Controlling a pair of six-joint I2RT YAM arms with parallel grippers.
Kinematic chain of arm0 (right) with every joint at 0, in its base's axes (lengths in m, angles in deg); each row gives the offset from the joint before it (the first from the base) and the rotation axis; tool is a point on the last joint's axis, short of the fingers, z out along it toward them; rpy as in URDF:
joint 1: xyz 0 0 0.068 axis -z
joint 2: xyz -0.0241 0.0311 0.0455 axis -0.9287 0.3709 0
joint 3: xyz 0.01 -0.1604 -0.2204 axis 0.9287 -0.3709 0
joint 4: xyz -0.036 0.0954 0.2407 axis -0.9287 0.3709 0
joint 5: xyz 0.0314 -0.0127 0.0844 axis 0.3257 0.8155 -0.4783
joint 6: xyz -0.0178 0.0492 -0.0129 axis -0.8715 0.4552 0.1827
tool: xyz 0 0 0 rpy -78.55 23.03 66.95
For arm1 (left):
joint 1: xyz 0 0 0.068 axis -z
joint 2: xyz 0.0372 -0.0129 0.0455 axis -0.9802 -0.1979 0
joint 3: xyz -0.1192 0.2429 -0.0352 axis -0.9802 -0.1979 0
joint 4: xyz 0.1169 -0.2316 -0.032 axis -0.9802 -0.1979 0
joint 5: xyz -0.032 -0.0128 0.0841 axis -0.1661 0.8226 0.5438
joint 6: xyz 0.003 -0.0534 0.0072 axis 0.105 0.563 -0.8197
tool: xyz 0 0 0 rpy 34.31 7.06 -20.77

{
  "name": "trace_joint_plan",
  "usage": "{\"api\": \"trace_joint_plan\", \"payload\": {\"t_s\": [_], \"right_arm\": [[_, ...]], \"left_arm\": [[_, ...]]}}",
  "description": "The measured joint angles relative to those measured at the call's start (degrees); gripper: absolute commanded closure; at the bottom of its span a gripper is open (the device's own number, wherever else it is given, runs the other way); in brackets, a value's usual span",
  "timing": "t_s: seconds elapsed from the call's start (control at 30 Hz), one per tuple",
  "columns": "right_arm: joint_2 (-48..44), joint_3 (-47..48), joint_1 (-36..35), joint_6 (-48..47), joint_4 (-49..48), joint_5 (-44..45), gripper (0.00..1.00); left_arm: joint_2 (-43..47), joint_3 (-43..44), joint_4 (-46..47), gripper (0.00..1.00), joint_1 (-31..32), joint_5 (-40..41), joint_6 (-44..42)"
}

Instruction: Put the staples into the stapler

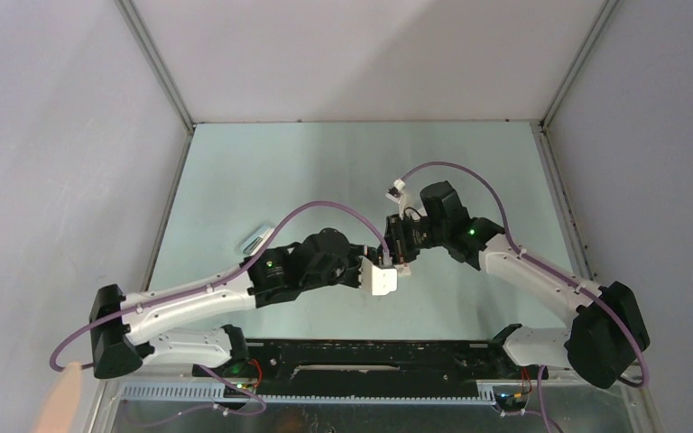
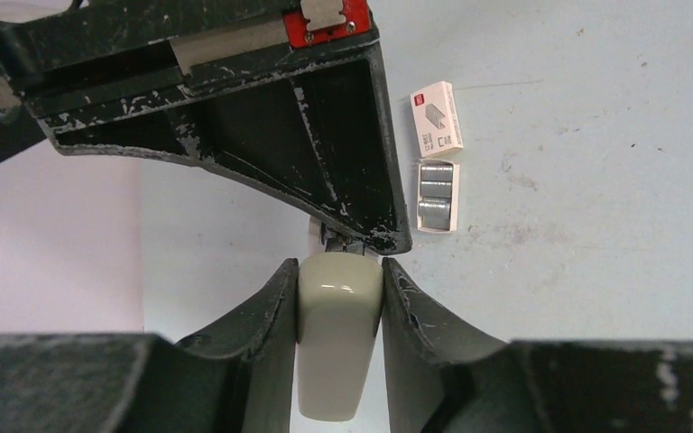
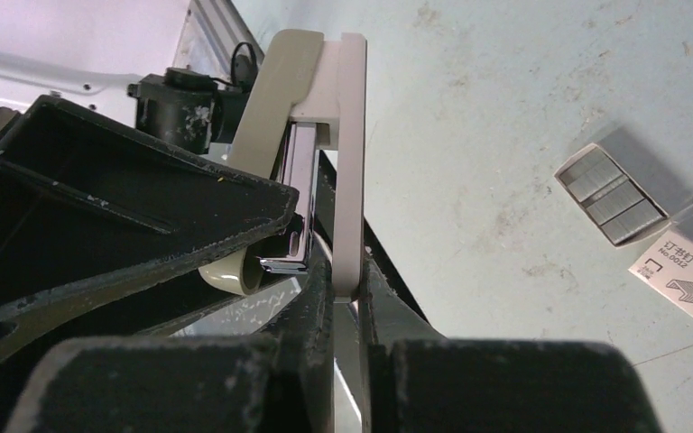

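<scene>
The left gripper point(image 2: 338, 269) is closed firmly on the smooth, rounded beige end of the stapler point(image 2: 336, 379), whose thin white plate is pinched by the right gripper point(image 3: 344, 284). The staples point(image 3: 612, 198), grey ribbed metal strips, are seen in an open tray point(image 2: 437, 223) on the scuffed table point(image 3: 505, 90), just beside a printed white box point(image 3: 686, 280)

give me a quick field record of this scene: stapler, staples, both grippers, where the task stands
stapler: beige and white, held between the two grippers, metal magazine partly visible
left gripper: shut on the stapler's beige end
right gripper: shut on the stapler's thin white part
staples: grey strips in an open tray on the table, apart from both grippers
white box: lying flat beside the tray
task state: staples not yet picked up or loaded
</scene>
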Motion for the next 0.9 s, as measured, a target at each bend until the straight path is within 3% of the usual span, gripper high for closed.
{"api": "trace_joint_plan", "payload": {"t_s": [0.17,0.47,0.7,0.9], "right_arm": [[-2.8,-1.7,3.0,-0.4,-1.2,-3.9,1.00],[-9.9,-7.1,15.8,0.7,-8.3,-14.5,1.00],[-13.6,-14.0,21.0,10.9,-23.1,-22.6,1.00],[-14.4,-17.2,21.2,22.0,-37.2,-26.0,1.00]], "left_arm": [[2.4,0.0,1.3,0.95,-1.4,-3.5,0.5],[19.1,-6.7,6.1,0.98,-10.6,-15.1,10.5],[31.2,-19.6,18.0,0.99,-18.3,-21.6,24.9],[39.1,-30.8,33.7,0.99,-20.1,-22.1,39.0]]}}
